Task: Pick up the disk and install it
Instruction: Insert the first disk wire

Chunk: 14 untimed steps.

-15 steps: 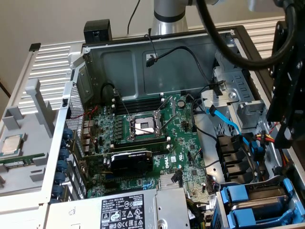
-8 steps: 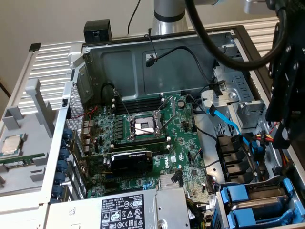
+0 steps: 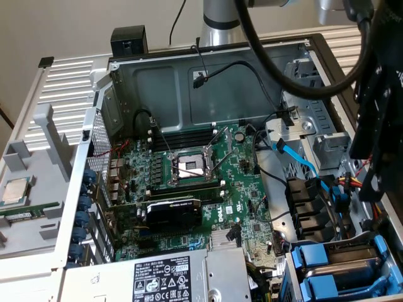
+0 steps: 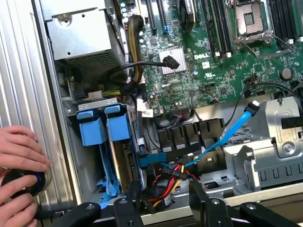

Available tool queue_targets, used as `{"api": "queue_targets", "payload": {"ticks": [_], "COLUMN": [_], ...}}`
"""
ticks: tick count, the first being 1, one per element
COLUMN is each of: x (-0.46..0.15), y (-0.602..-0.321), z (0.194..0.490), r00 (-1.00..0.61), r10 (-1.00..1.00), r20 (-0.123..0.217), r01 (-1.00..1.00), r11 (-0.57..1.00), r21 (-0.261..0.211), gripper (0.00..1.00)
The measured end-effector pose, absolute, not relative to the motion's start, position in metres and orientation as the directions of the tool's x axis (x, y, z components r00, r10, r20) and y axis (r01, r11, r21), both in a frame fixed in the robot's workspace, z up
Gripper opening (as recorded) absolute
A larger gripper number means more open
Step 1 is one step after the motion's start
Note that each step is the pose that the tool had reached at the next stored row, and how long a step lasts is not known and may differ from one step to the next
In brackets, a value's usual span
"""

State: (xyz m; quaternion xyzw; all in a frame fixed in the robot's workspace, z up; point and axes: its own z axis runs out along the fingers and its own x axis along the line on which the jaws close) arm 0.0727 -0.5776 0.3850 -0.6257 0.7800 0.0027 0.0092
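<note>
Ext. view: open grey metal PC case (image 3: 170, 82) holds a green motherboard (image 3: 245, 207) w/ a black graphics card (image 3: 173, 214). Silver-grey disk (image 3: 313, 259) in its blue plastic carrier sits slotted in the drive cage (image 3: 289, 267), bottom corner on the exterior view's right, beside a 2nd blue carrier (image 3: 321, 288).

Wrist view: black gripper (image 4: 164, 201) spread wide, holding nothing, over red/yellow cables (image 4: 173, 176). The disk (image 4: 118, 126) is in the cage nearby. A person's hands (image 4: 19, 161) are at the case's ribbed side.

Plain beige wall (image 3: 75, 25) behind; ribbed pale metal tabletop (image 3: 63, 82) in front; soft, even indoor light.
</note>
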Motion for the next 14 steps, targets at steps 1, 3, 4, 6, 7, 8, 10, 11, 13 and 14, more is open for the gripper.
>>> {"api": "queue_targets", "payload": {"ticks": [1,3,4,6,7,8,10,11,13,14], "x": [0.073,0.073,0.073,0.073,0.074,0.074,0.074,0.074,0.073,0.072], "y": [-0.578,-0.577,-0.577,-0.577,-0.577,-0.577,-0.577,-0.577,-0.576,-0.575], "z": [0.384,0.38,0.378,0.375,0.373,0.373,0.372,0.371,0.37,0.368], "r00": [-0.22,-0.227,-0.231,-0.237,-0.242,-0.248,-0.268,-0.28,-0.293,-0.295], "r10": [-0.975,-0.974,-0.973,-0.971,-0.97,-0.968,-0.963,-0.96,-0.956,-0.955], "r20": [-0.019,-0.02,-0.02,-0.022,-0.024,-0.027,-0.03,-0.032,-0.034,-0.034], "r01": [-0.975,-0.974,-0.973,-0.971,-0.97,-0.969,-0.963,-0.96,-0.956,-0.955], "r11": [0.221,0.228,0.231,0.237,0.242,0.248,0.269,0.28,0.293,0.295], "r21": [-0.007,-0.007,-0.007,-0.007,-0.006,-0.005,-0.005,-0.006,-0.007,-0.007], "gripper": [0.53,0.53,0.53,0.53,0.53,0.53,0.53,0.53,0.53,0.53]}}
